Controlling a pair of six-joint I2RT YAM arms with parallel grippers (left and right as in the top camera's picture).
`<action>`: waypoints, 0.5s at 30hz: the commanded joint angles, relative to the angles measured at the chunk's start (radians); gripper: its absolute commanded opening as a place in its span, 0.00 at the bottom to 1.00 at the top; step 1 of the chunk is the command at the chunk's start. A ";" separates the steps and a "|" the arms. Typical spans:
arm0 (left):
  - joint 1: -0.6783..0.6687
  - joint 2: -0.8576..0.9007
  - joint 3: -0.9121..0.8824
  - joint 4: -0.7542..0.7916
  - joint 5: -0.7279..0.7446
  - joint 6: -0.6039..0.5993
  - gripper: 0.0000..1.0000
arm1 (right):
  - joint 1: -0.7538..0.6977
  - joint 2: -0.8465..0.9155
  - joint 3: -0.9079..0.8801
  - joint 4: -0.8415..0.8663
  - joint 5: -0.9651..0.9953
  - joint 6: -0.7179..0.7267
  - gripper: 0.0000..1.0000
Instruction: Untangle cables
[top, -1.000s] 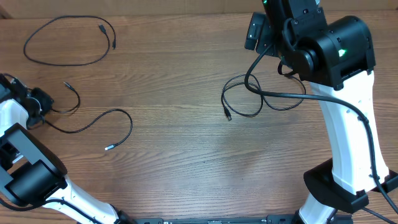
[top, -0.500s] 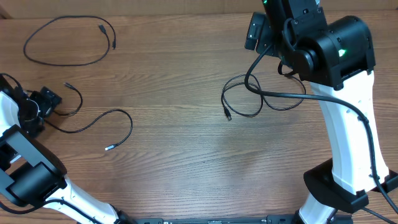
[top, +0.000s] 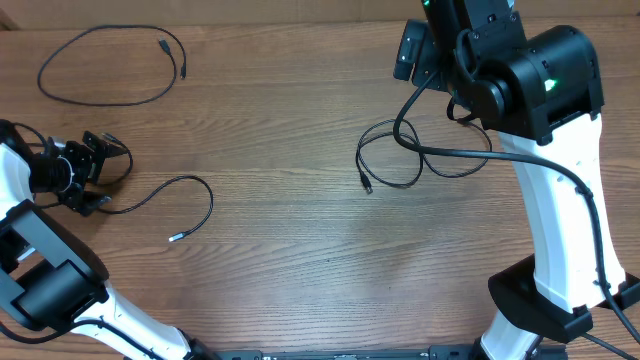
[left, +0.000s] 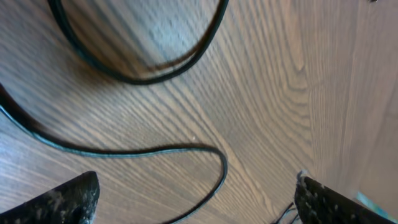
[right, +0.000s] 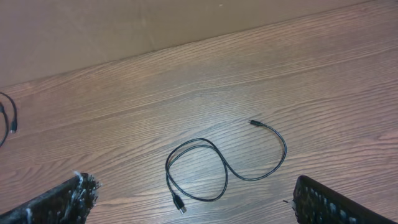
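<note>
Brown wood-grain tabletop is spread beneath both arms. At its left edge the left gripper is held low and tilted steeply downward, jaws spread wide with nothing pinched. A thin black cord with a small plug end is seen trailing away from just beside it. The right gripper is raised near the far edge and tilted downward, jaws likewise spread and empty. A looped thin black cable lies below it. A third black cable loop is laid at the far left corner, well apart.

No text, label, brand or number can be read in any of the views. Only a small green lit mark is seen on the black housing of the right arm, and no letters are shown on it.
</note>
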 joint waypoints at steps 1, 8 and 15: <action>-0.045 0.010 -0.008 -0.018 -0.051 -0.027 1.00 | -0.001 -0.008 -0.002 0.002 0.010 -0.004 1.00; -0.183 0.011 -0.086 0.031 -0.225 -0.028 1.00 | -0.001 -0.008 -0.002 0.002 0.010 -0.004 1.00; -0.344 0.011 -0.159 0.108 -0.415 -0.319 1.00 | -0.001 -0.008 -0.002 0.002 0.010 -0.004 1.00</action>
